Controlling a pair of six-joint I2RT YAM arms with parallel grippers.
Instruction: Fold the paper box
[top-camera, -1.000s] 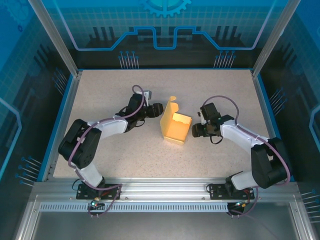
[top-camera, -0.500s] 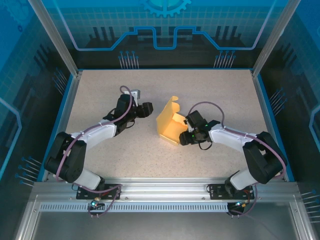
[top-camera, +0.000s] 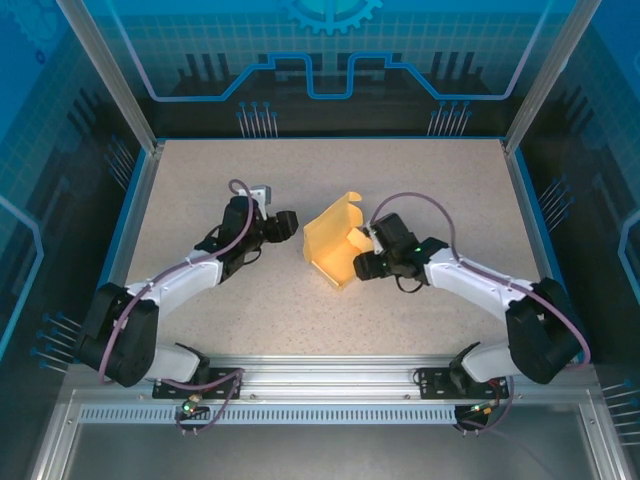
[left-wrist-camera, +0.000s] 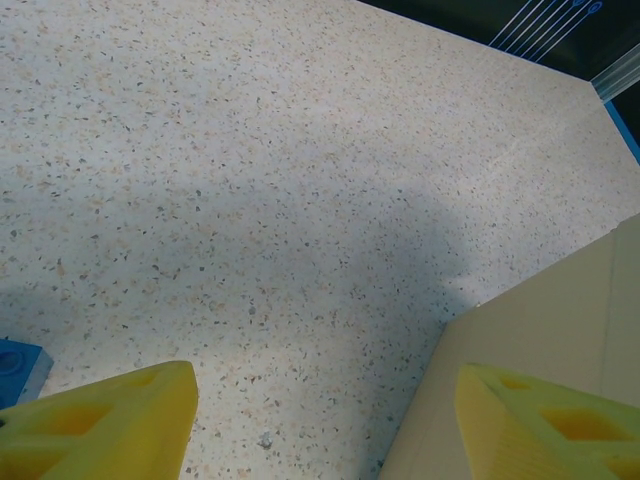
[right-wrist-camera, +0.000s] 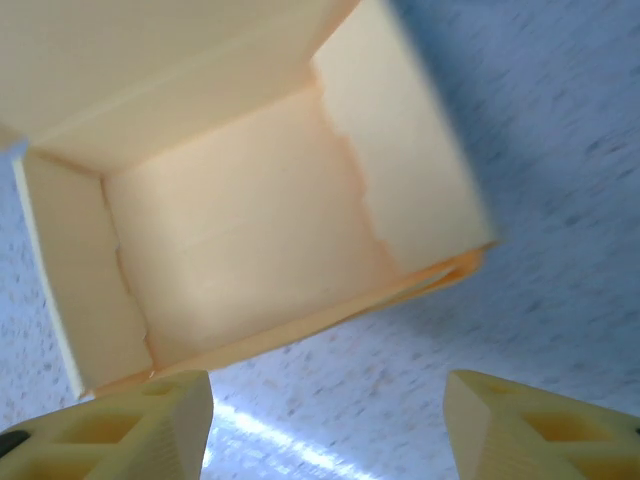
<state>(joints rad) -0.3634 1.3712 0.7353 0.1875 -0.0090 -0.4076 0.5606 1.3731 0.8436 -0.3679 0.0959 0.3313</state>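
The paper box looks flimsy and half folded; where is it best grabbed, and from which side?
Probably by a thin upright wall of the paper box, pinched across the card with one jaw inside and one outside. Come from its open side, which faces the right gripper: the hollow is reachable there, while the whole body looks too soft to squeeze.

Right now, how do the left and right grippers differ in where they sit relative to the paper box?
The left gripper stands off the paper box, beside its outer wall; the right gripper sits close at its open mouth. The left gripper faces mostly bare table; the right gripper looks into the box's interior. Both are open, holding nothing.
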